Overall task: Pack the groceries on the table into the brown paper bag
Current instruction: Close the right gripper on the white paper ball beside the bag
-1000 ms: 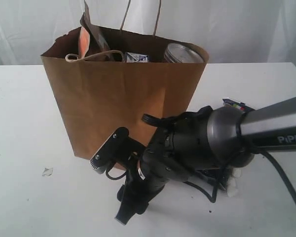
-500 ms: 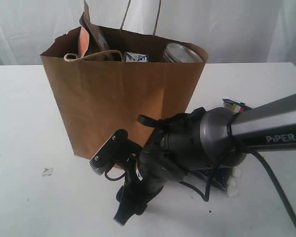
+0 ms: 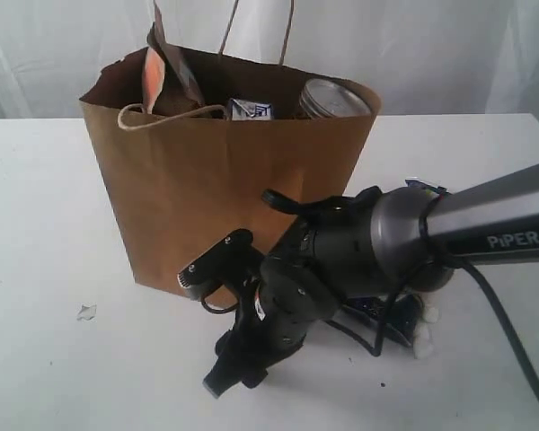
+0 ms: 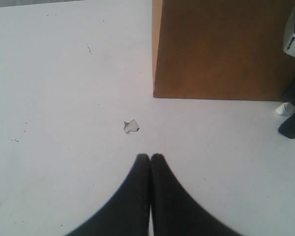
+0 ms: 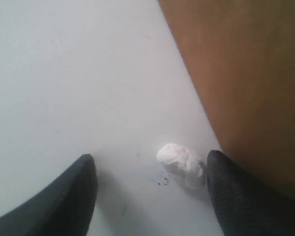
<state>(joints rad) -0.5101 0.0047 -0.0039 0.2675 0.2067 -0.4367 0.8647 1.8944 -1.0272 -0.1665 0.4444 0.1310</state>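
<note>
Now one paper bag (image 3: 225,180), three groceries (image 3: 250,109) inside; left fingers (image 4: 137,196) together, right fingers (image 5: 69,196) apart.

Matt brown paper bag (image 3: 225,171), smooth white table (image 3: 45,206)

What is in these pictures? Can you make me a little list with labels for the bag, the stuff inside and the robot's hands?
Bag: brown paper bag, upright on the white table
Showing at its top: brown orange-labelled pouch, small blue-white carton, lidded jar
Left gripper: shut, holding nothing
Right gripper: open, holding nothing, beside the bag
Close to it: small white lump on the table
Also on table: small pale scrap
</note>
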